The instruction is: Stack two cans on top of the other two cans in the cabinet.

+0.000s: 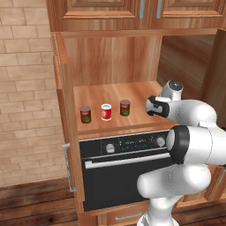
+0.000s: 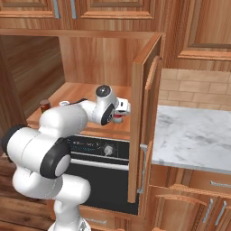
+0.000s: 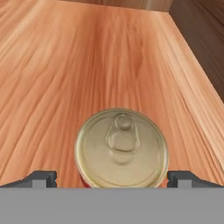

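Observation:
In the cabinet [image 1: 132,93], three tins stand in a row near the shelf's front edge. A dark red-and-green can [image 1: 85,114] is at the left, a bright red-and-white can [image 1: 106,112] in the middle, and another dark can [image 1: 125,107] to the right. My gripper [image 1: 152,107] hovers at the shelf's right end, open. In the hand view I look down on the gold top of a red can [image 3: 121,148]. My gripper [image 3: 113,179] straddles it, one fingertip [image 3: 41,178] on each side, apart from its rim. This can [image 2: 118,118] peeks out below my hand [image 2: 122,108].
A black built-in oven [image 1: 123,176] sits under the shelf. The niche's right wall [image 3: 197,48] runs close beside the can. An open cabinet door [image 2: 144,113] stands right of my hand, with a marble counter [image 2: 194,135] beyond. Panelled upper doors [image 1: 110,9] hang above.

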Available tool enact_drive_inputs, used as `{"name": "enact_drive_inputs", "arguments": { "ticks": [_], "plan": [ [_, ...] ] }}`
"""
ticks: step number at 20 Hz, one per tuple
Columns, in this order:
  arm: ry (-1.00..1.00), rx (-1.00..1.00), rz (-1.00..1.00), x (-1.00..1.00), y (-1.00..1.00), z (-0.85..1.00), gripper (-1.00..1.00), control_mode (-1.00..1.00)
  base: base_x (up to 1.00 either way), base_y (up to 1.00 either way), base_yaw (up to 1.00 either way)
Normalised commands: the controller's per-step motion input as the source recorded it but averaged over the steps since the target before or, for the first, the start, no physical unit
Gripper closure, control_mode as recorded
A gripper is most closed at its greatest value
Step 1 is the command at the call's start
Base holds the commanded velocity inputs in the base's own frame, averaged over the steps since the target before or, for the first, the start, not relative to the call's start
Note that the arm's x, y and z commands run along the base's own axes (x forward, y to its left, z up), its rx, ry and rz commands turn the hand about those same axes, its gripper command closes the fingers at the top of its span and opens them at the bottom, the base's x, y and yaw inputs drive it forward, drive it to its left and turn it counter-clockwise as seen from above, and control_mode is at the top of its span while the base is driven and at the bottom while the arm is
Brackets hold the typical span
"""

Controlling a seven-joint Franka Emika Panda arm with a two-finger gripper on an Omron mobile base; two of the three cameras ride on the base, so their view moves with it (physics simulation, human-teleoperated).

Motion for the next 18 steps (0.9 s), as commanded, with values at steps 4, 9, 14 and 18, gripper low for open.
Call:
{"name": "enact_drive_inputs", "arguments": {
  "ticks": [4,9,14,18],
  "plan": [
    [0.02,0.00,0.00,0.12,-0.14,-0.01,-1.00,-1.00,0.00,0.00,0.00],
    [0.05,0.00,0.00,0.11,-0.14,-0.01,-1.00,-1.00,0.00,0.00,0.00],
    [0.08,0.00,0.00,0.09,-0.04,-0.04,-1.00,-1.00,0.00,0.00,0.00],
    [0.07,0.00,0.00,0.01,0.00,-0.08,1.00,-1.00,0.00,0.00,0.00]
  ]
}}
